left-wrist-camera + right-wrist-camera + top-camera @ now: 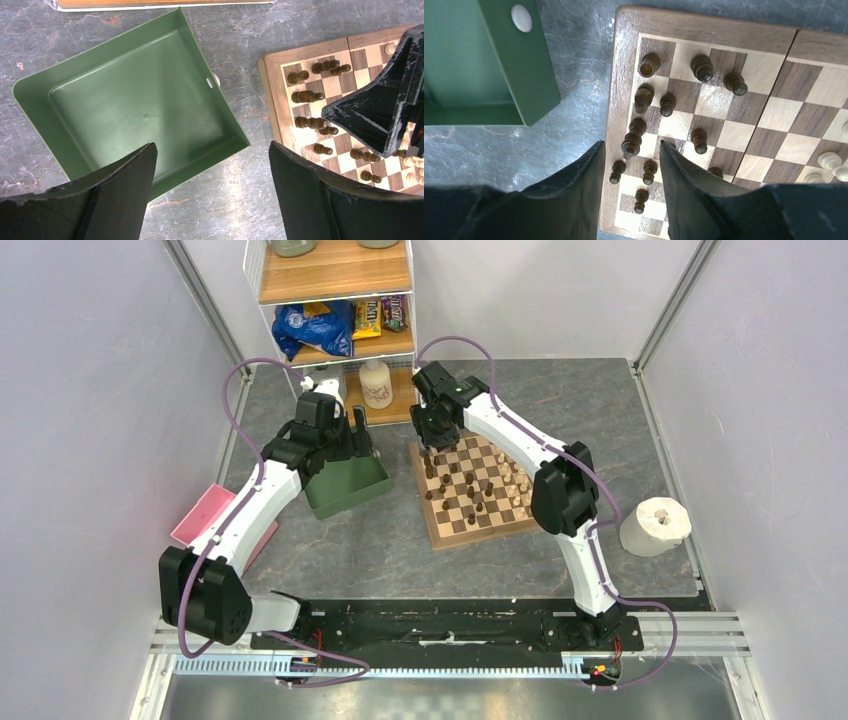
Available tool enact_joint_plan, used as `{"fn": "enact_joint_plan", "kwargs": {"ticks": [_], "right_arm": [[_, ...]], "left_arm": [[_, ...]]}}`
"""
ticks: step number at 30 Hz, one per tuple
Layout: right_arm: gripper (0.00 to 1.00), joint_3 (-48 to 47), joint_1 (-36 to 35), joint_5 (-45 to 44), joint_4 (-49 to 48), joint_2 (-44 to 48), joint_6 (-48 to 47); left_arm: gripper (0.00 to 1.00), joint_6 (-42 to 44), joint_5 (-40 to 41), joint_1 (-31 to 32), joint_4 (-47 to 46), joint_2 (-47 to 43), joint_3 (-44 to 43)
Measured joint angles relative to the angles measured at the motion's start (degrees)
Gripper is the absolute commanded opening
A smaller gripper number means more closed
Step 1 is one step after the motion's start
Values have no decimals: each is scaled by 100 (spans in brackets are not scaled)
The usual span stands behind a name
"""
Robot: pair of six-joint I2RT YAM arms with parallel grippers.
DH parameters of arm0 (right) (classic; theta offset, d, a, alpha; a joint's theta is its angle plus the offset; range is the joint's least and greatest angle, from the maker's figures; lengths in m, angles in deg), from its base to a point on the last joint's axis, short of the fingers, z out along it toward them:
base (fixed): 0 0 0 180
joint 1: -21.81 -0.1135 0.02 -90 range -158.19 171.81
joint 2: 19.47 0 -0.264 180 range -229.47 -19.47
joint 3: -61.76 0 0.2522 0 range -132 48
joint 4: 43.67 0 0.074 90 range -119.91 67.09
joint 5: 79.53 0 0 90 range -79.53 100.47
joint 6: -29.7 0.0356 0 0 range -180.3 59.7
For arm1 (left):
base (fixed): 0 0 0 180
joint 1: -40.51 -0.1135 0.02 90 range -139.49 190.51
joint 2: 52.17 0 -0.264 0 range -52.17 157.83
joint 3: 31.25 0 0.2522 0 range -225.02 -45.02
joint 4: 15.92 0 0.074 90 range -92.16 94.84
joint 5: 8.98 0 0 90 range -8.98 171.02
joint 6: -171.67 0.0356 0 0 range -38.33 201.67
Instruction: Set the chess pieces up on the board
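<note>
The long black base plate point(440, 625) that carries both arms lies along the near edge; just beyond it spreads the grey marbled tabletop point(400, 555), with a pink tray with raised sides at its far left and a white roll of paper point(655, 526) at its far right, well apart. Between them lies the square wooden chessboard point(478, 532), checked dark brown and tan inside a light border, turned a little askew to the table's edge; near its left side, not touching, rests the shallow dark green plastic tray point(345, 488). The dark brown turned wooden chess pieces point(468, 480) stand scattered over the board's left half; the pale cream chess pieces point(516, 480) stand over its right. The left gripper point(211, 150) hangs above the tray's board-side edge, fingers spread wide, holding nothing; the right gripper point(631, 145) hangs over the board's far left corner, jaws partly apart and clamped on nothing, dark pieces standing on the squares under the gap. Farthest back, a white-framed shelf with wooden boards point(335, 280) holds a white plastic bottle point(376, 385) low down and a blue snack bag point(315, 328) above it.
</note>
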Motion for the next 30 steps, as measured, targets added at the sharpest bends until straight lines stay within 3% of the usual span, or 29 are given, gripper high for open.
{"fn": "enact_joint_plan", "kwargs": {"ticks": [18,30], "right_arm": [[44,151,-103,125,90,-140,20],[18,151,-111,83,221,-275,33]], "left_arm": [[89,2,0,-2,0,0,0],[89,2,0,-22,0,0,0]]}}
